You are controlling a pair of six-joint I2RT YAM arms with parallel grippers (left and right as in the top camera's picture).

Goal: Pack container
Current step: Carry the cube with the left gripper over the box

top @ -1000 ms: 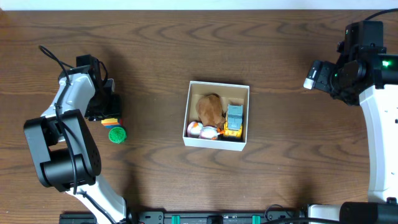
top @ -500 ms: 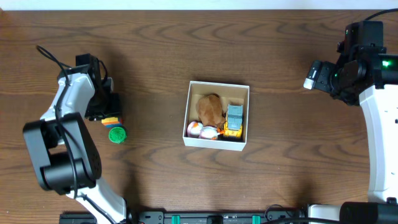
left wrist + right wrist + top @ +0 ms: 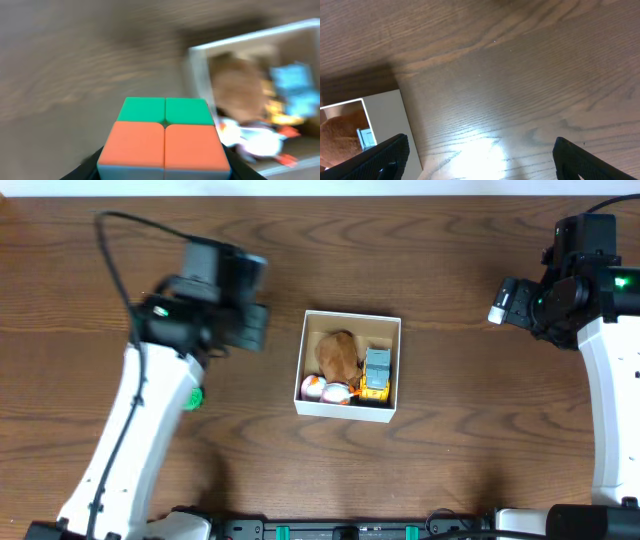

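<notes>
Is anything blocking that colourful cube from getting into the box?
Nothing visible: only bare table lies between the cube and the container. Inside, though, toys crowd much of its floor.

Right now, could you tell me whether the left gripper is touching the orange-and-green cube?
Touching. The left wrist view shows the cube seated in the left gripper, dark fingers pressed against both lower corners.
</notes>
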